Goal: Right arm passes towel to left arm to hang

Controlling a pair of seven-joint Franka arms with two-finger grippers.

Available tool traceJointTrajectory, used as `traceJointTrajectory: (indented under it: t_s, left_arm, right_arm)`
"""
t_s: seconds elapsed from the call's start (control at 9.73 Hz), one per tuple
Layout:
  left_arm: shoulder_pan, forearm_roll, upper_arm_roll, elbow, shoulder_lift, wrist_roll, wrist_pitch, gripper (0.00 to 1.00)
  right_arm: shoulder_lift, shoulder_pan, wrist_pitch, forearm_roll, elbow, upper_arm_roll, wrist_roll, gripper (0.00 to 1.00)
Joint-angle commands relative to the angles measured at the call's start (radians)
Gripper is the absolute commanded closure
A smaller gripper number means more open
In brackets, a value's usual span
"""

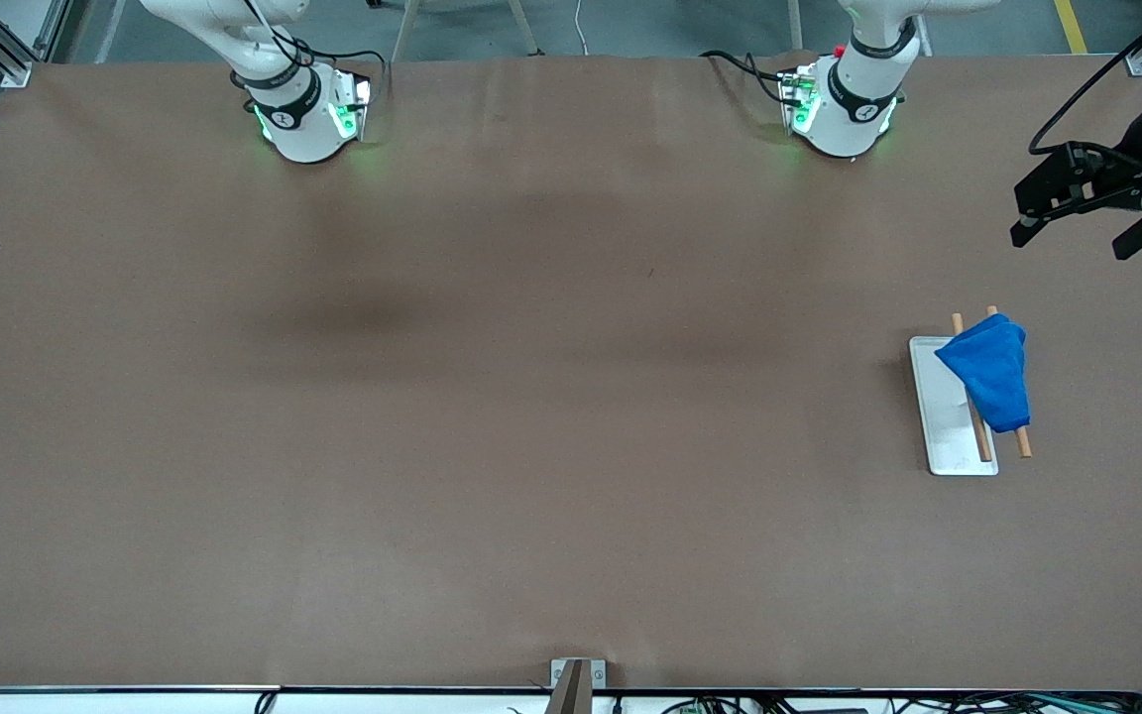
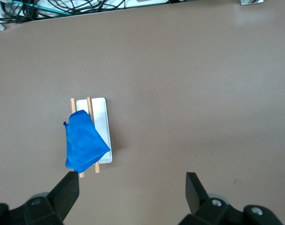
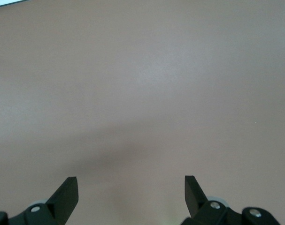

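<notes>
Brown table (image 1: 531,446), blue towel (image 1: 989,375) draped over rods (image 1: 1022,443); left gripper (image 1: 1077,236), right gripper (image 3: 131,192) both apart.

A broad brown table (image 1: 531,416) fills the room's middle, its covering smooth with a few faint creases and soft shadows. Toward the left arm's end lies a white tray (image 1: 940,416), long and narrow, flat on the surface. Two wooden rods (image 1: 1023,443) run lengthwise with it, side by side; one lies over the tray, the other along its edge just off it. Their tips stick out past the tray at one end. A tangle of cables (image 1: 1027,702) runs along the table edge nearest the front camera, and a small metal bracket (image 1: 577,674) sits at the middle of that edge.
</notes>
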Motion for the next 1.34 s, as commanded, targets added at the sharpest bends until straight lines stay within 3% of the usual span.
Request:
traceJointTrajectory:
  t_s: [0.0,0.51,1.23]
  left_arm:
    - [0.006,0.016,-0.038,0.004,0.024,-0.093,-0.057,0.0]
    - [0.006,-0.033,-0.021,-0.088,-0.026,-0.087,-0.074,0.0]
    - [-0.002,-0.03,-0.007,-0.1,-0.032,-0.07,-0.071,0.0]
  right_arm:
    - [-0.003,-0.005,-0.004,0.004,0.004,0.003,-0.01,0.0]
    - [-0.003,-0.005,-0.004,0.004,0.004,0.003,-0.01,0.0]
    - [-0.003,-0.005,-0.004,0.002,0.004,0.003,-0.01,0.0]
